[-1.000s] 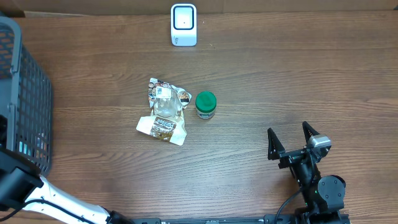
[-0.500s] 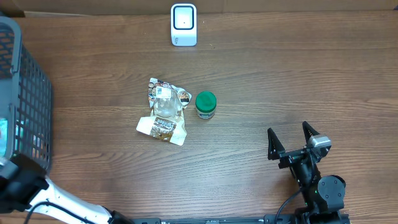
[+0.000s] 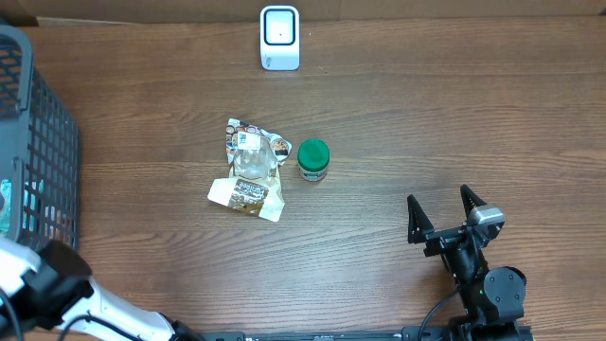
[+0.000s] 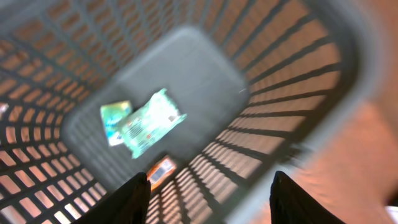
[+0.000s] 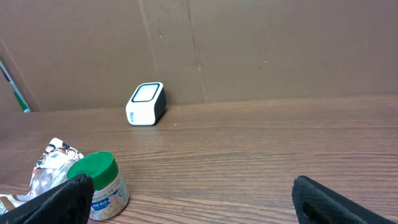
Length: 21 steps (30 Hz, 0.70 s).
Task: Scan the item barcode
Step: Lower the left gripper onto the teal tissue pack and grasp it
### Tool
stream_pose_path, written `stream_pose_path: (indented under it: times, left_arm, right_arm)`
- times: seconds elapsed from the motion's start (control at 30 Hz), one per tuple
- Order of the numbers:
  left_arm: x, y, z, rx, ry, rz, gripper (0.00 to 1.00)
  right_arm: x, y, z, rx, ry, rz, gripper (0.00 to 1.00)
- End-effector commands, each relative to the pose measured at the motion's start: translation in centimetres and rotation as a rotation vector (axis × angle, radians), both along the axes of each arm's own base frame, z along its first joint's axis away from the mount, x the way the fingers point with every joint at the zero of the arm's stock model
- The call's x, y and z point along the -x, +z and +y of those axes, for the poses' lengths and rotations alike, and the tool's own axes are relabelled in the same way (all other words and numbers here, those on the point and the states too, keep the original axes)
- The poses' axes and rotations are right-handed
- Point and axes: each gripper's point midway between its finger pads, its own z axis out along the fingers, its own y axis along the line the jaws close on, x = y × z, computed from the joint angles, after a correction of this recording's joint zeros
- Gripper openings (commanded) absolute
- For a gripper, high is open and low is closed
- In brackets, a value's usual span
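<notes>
At the 8 o'clock corner of the counter (image 3: 426, 114), the left tool (image 4: 208, 186) is pointing down into the grey basket (image 4: 292, 81), its fingers standing apart and gripping nothing. On the basket's floor a green packet (image 4: 151, 121) is lying flat. A smaller green-and-white packet (image 4: 114, 120) is touching it on its 9 o'clock side, and a small orange item (image 4: 161, 168) is lying just beside them toward 6 o'clock. That view is blurring, so no label is showing clearly.

Toward 5 o'clock the right tool (image 3: 437, 195) is resting with its fingers spread wide, holding nothing. The green-lidded jar (image 3: 313, 159) is standing upright toward 10 o'clock from it, well apart, with bare wood stretching between them. A crumpled snack packet (image 3: 251, 170) is lying just beside the jar on its 9 o'clock side; whether they are touching I cannot tell. The scanner (image 3: 280, 38) is standing at the 12 o'clock edge, well apart from both.
</notes>
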Motion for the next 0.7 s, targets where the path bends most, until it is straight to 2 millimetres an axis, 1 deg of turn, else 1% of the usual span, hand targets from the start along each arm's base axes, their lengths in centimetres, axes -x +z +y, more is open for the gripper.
stream_pose_path:
  times: [0.0, 0.13, 0.17, 0.2, 0.27, 0.3, 0.4, 0.47, 0.5, 0.53, 0.63, 0.67]
  left_arm:
    - [0.6, -5.9, 2.9, 0.053, 0.073, 0.194, 0.51]
    - [1.5, -9.6, 4.9, 0.071, 0.122, 0.318, 0.54]
    - [1.7, -10.3, 5.4, 0.074, 0.132, 0.339, 0.58]
    - [1.9, -11.1, 5.9, 0.078, 0.141, 0.361, 0.66]
    - [2.3, -12.3, 6.5, 0.080, 0.149, 0.397, 0.71]
    - [2.4, -13.0, 6.7, 0.078, 0.150, 0.415, 0.75]
    - [1.9, -14.8, 7.3, 0.073, 0.102, 0.438, 0.77]
    - [1.1, -15.8, 7.4, 0.075, 0.045, 0.433, 0.79]
    - [0.0, -17.1, 7.0, 0.093, -0.049, 0.415, 0.80]
    - [-0.4, -17.8, 6.9, 0.099, -0.096, 0.408, 0.82]
    - [-0.8, -19.6, 7.0, 0.095, -0.161, 0.423, 0.82]
    - [-1.0, -21.0, 7.0, 0.105, -0.170, 0.425, 0.86]
  right_arm:
    - [0.0, -0.2, 0.1, 0.003, 0.006, -0.004, 1.00]
    - [0.0, -0.2, 0.1, 0.003, 0.006, -0.004, 1.00]
    - [0.0, -0.2, 0.1, 0.003, 0.006, -0.004, 1.00]
    - [0.0, -0.2, 0.1, 0.003, 0.006, -0.004, 1.00]
    - [0.0, -0.2, 0.1, 0.003, 0.006, -0.004, 1.00]
    - [0.0, -0.2, 0.1, 0.003, 0.006, -0.004, 1.00]
    - [0.0, -0.2, 0.1, 0.003, 0.006, -0.004, 1.00]
    - [0.0, -0.2, 0.1, 0.003, 0.006, -0.004, 1.00]
    - [0.0, -0.2, 0.1, 0.003, 0.006, -0.004, 1.00]
    - [0.0, -0.2, 0.1, 0.003, 0.006, -0.004, 1.00]
    - [0.0, -0.2, 0.1, 0.003, 0.006, -0.004, 1.00]
    - [0.0, -0.2, 0.1, 0.003, 0.006, -0.004, 1.00]
